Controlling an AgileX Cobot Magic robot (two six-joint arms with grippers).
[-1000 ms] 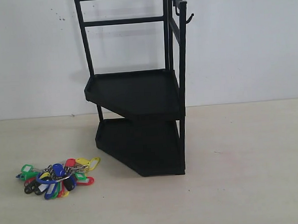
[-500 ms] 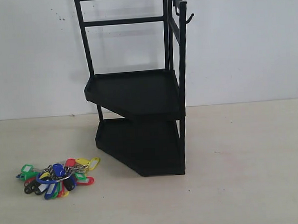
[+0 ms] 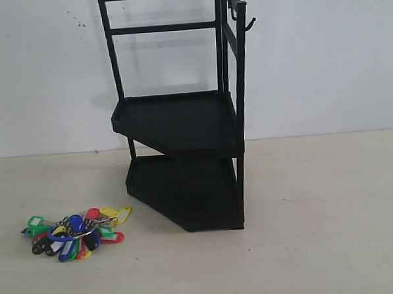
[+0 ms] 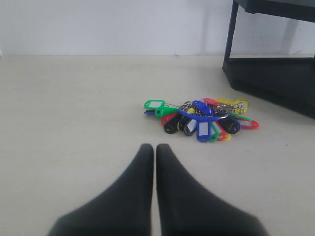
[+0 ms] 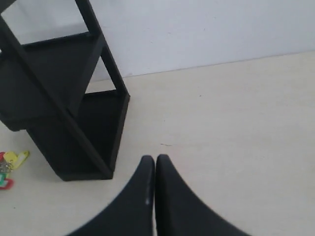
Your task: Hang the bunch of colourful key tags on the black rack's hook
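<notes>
Exterior view: no arm in sight. Colourful key tag bunch [image 3: 76, 233], a silver ring with a blue sleeve strung with red, yellow, green and blue plastic tags, flat on the pale tabletop [image 3: 320, 246]. Down left of the black rack [image 3: 182, 121], a tall two-tier stand of thin metal bars and solid trays; near its lower tray, not touching. Small black hook [image 3: 248, 24] high on the right-hand post, bare.

Left wrist view: left pincer [image 4: 155, 147] clenched, tips pressed together, nothing held. Aimed roughly toward the bunch [image 4: 202, 120], ahead and well apart from the tips.

Right wrist view: right pincer [image 5: 155, 158] clenched likewise and empty, over bare tabletop beside the rack's foot [image 5: 83, 167]. Only a yellow and a red tag at the picture's edge.

Handling, by judgement: probably light, loose and floppy, with slick tags prone to swing and slip. Best taken by the stiff ring at the blue sleeve, leaving a free arc for the hook. Needs an opened pincer first.
</notes>
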